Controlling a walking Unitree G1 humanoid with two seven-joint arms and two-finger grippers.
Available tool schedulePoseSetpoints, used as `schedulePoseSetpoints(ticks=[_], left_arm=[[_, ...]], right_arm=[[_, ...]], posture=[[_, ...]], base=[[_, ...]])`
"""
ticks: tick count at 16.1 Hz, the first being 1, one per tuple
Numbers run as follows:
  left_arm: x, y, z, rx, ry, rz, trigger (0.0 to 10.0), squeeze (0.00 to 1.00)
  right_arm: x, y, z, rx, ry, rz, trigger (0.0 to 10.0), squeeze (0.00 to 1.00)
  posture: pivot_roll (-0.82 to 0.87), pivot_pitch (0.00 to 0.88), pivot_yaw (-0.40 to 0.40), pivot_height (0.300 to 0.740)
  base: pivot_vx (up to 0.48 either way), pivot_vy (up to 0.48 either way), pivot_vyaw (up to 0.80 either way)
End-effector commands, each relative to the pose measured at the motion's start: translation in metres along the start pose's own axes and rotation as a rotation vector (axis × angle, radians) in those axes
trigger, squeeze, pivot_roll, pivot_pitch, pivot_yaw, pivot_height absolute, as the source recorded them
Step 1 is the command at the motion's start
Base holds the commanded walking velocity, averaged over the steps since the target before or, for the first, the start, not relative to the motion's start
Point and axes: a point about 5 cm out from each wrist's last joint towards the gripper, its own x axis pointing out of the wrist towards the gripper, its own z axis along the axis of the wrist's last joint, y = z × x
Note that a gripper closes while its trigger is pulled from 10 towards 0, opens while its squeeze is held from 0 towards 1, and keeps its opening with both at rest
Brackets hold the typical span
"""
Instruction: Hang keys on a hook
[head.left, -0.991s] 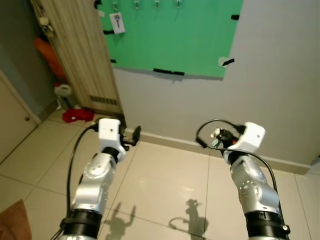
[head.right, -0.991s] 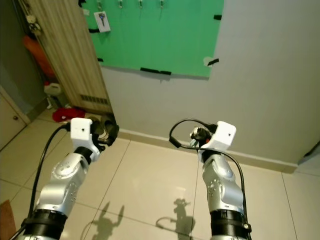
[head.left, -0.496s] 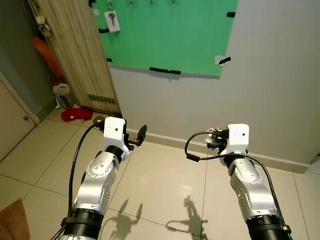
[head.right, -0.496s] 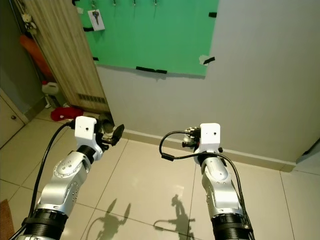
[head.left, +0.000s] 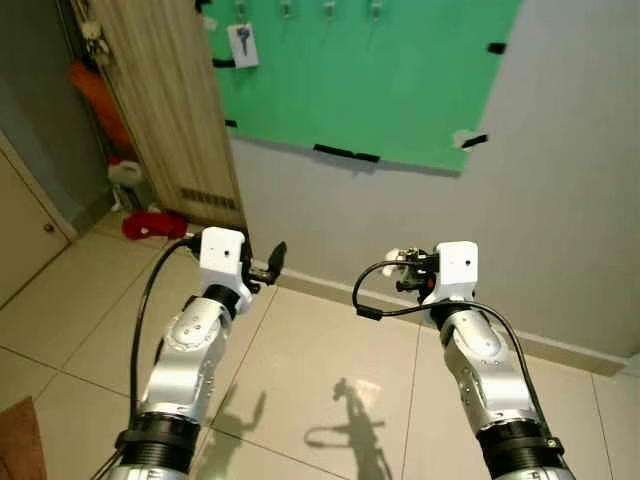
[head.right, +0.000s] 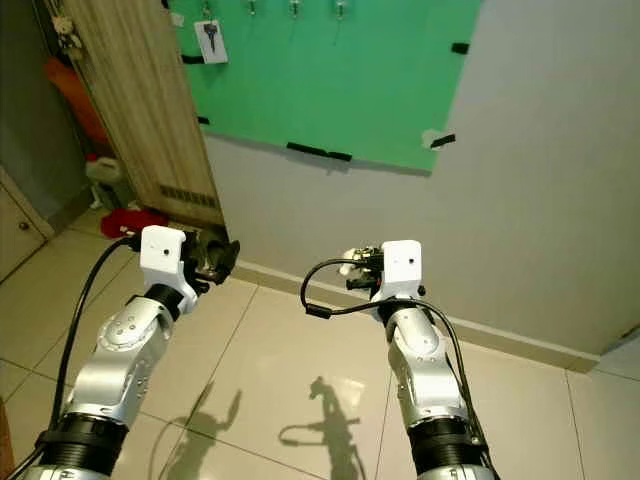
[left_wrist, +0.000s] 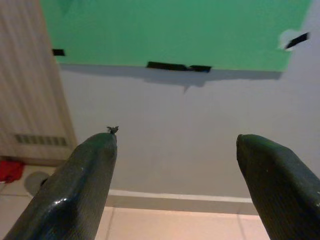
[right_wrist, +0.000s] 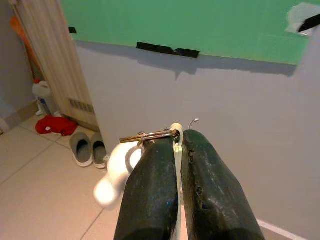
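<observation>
My right gripper (right_wrist: 179, 137) is shut on a metal key ring (right_wrist: 150, 135) with a white tag (right_wrist: 119, 167) hanging from it; in the left eye view the right gripper (head.left: 405, 268) is held at chest height, facing the wall. A green board (head.left: 390, 70) is taped to the wall above, with a row of small hooks (head.left: 330, 8) along its top. One other tagged key (head.left: 241, 42) hangs at the row's left end. My left gripper (left_wrist: 177, 139) is open and holds nothing; it points at the wall below the board, and the left gripper (head.left: 272, 260) is level with the right one.
A wooden door panel (head.left: 160, 100) stands left of the board. On the tiled floor by it lie a red cloth (head.left: 150, 225), a white bottle (head.left: 125, 175) and grey slippers (right_wrist: 87, 147). A skirting board (head.left: 330, 290) runs along the wall's foot.
The whole view has shifted, so the camera moved; board and hooks now sit further right. The right gripper has drifted slightly left, still gripping the keys. The left gripper stays open.
</observation>
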Motion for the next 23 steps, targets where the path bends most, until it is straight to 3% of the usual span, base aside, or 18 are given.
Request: schedulePoseSetpoints(ticks=[1,9,23], left_arm=[[-0.001,0.005,0.002,0.005,-0.008,0.011,10.0,0.0],[-0.006,0.014,0.004,0.003,-0.017,0.036,10.0,0.0],[-0.004,0.021,0.016,0.003,-0.039,0.054,10.0,0.0]], right_arm=[[0.0,-0.001,-0.001,0.011,-0.006,0.004,0.0,0.0],[0.01,0.004,0.003,0.029,-0.019,0.041,0.0,0.0],[0.019,0.017,-0.001,0.037,-0.004,0.077,0.0,0.0]], posture=[[0.1,0.0,0.012,0.74],[0.14,0.0,-0.018,0.74],[0.16,0.0,-0.004,0.74]], base=[[0.42,0.0,0.0],[0.41,0.159,0.0],[0.263,0.402,-0.8]])
